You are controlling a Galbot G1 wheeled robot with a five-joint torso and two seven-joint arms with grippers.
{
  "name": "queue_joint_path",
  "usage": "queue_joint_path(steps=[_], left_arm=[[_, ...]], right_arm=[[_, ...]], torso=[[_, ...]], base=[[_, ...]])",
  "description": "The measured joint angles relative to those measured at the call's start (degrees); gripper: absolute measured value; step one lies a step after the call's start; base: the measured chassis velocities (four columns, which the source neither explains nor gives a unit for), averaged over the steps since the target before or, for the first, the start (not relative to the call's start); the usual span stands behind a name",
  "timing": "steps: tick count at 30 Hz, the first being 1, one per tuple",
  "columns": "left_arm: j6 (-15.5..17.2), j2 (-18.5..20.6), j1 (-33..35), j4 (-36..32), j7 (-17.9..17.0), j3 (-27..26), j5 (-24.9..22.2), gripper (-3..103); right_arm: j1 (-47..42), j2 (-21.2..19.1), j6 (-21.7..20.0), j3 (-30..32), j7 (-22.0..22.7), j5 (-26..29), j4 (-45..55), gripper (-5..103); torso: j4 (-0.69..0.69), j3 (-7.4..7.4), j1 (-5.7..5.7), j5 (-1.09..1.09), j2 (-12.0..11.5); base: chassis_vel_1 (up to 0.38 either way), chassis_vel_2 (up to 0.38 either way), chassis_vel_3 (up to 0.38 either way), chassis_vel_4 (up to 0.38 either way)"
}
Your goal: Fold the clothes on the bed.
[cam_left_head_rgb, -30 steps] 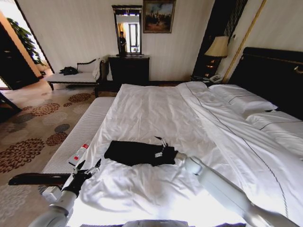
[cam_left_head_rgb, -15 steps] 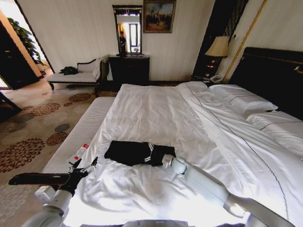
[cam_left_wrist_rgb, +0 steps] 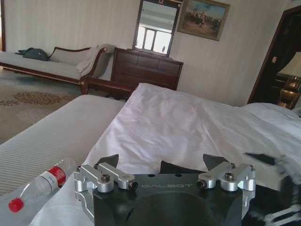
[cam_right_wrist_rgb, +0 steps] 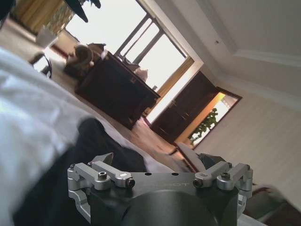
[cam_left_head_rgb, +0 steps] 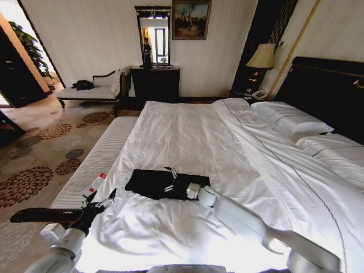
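Nearest the robot, the left gripper [cam_left_head_rgb: 98,203] hangs over the left edge of the bed [cam_left_head_rgb: 187,131], near its foot corner, with its fingers spread apart and nothing between them; the left wrist view confirms the wide gap between the two dark fingertips [cam_left_wrist_rgb: 107,160]. Just beyond it, a clear plastic bottle [cam_left_head_rgb: 95,184] with a red cap and red label lies on its side on the ribbed bare strip along the same left edge, close to the left gripper but not touching it. Further in, the clothes [cam_left_head_rgb: 151,183], a black T-shirt gathered into a compact, elongated shape, lie on the white sheet in the near half of the bed, toward the left side and well short of the pillows [cam_left_head_rgb: 290,120]. The right gripper [cam_left_head_rgb: 169,179] sits directly over the middle of the black fabric, its arm reaching in from the right; the fingers stand apart, and whether they have any cloth pinched cannot be told. Beyond the garment the sheet is rumpled but bare up to the far edge. On the right, the turned-back duvet [cam_left_head_rgb: 296,170] runs toward the dark headboard [cam_left_head_rgb: 327,91].
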Motion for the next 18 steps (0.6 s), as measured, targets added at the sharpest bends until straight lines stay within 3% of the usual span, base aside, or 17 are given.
queue_joint_path(steps=[5, 9, 13, 18], left_arm=[[0.09, -0.05, 0.33, -0.7, -0.15, -0.63, -0.29, 100], [0.11, -0.28, 0.48, -1.27, -0.34, -0.7, -0.23, 100], [0.2, -0.71, 0.38, -1.64, -0.75, -0.2, 0.53, 100], [0.13, -1.06, 0.05, -1.7, -0.98, 1.05, 2.82, 100]], right_arm=[[-0.26, 5.94, -0.75, -1.98, 0.65, 0.88, -3.66, 100], [-0.47, 7.79, -0.79, -2.62, 1.0, 0.81, -6.04, 100], [-0.37, 6.71, -1.68, -2.55, 1.9, 2.78, -4.57, 100], [-0.17, 1.31, -4.57, -0.97, 3.73, 9.07, 1.29, 100]], torso=[[0.01, 0.0, 0.0, 0.01, 0.0], [-0.01, 0.0, 0.0, 0.0, 0.0], [-0.01, 0.0, 0.0, 0.01, 0.0], [-0.01, 0.0, 0.0, 0.02, 0.0]], base=[[0.0, 0.0, 0.0, 0.0], [0.0, 0.0, 0.0, 0.0], [0.0, 0.0, 0.0, 0.0], [0.0, 0.0, 0.0, 0.0]])
